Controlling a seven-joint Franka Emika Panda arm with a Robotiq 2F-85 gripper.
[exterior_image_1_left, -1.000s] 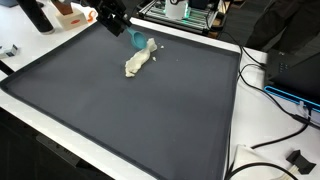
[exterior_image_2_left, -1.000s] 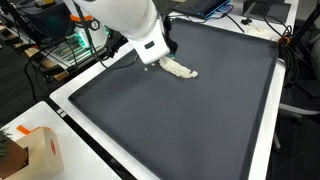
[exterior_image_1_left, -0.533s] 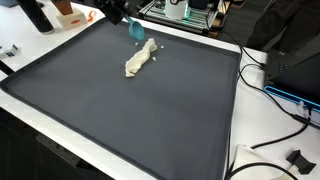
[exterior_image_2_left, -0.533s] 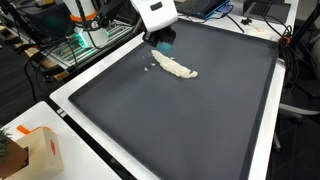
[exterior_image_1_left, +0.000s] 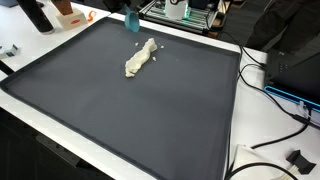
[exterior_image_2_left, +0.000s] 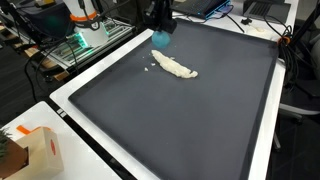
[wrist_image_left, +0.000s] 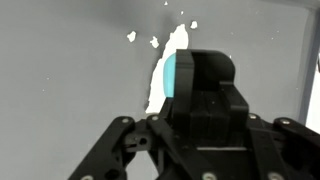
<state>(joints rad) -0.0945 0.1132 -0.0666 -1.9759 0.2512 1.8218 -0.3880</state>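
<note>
A long whitish lump (exterior_image_1_left: 140, 60) lies on the dark mat (exterior_image_1_left: 120, 110), near its far edge, and it also shows in an exterior view (exterior_image_2_left: 175, 67). My gripper (exterior_image_2_left: 157, 14) hangs above one end of the lump, mostly cut off by the frame top, and is shut on a small teal object (exterior_image_2_left: 162, 38) (exterior_image_1_left: 131, 20). In the wrist view the black gripper (wrist_image_left: 190, 85) fills the lower half. The teal object (wrist_image_left: 169, 76) peeks out beside its fingers, with the white lump (wrist_image_left: 176, 42) and a few white crumbs (wrist_image_left: 155, 42) on the mat below.
The mat lies on a white table (exterior_image_1_left: 245, 120). An orange-marked box (exterior_image_2_left: 35, 150) stands at one corner. A black bottle (exterior_image_1_left: 38, 15), an electronics rack (exterior_image_1_left: 180, 12) and cables (exterior_image_1_left: 270, 85) surround the table's edges.
The gripper has risen from beside the lump and drifted toward the mat's far edge, carrying the teal object with it. The white lump has stayed put.
</note>
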